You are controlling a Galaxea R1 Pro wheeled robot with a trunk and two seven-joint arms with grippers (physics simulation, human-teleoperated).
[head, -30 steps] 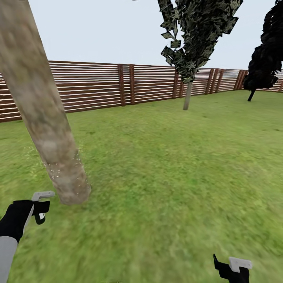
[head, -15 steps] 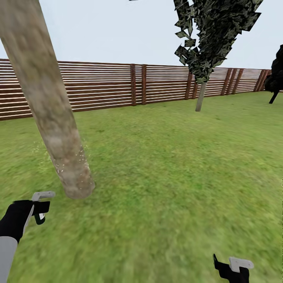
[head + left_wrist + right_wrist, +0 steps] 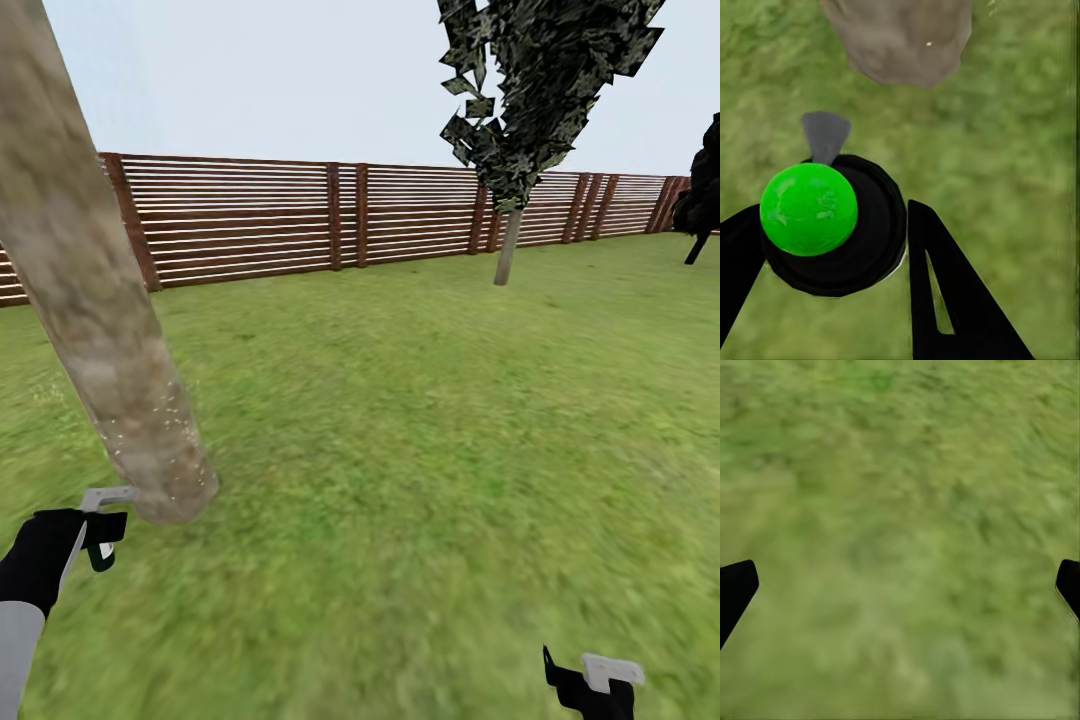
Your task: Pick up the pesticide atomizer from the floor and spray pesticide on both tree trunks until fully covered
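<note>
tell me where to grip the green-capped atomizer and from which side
Grip the atomizer by its round black body, under the green cap. Come from above, with one finger down each flank, crosswise to the grey nozzle. The body is wide and even, and the nozzle facing the tree trunk stays free. The left gripper appears shut on it this way.

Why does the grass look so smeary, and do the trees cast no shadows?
Head view: the grass blurs nearby, and the tree trunk throws no shadow under flat, even light. Right wrist view: the grass is soft, streaky blur. Left wrist view: the green ball looks sharp, faintly glossy.
</note>
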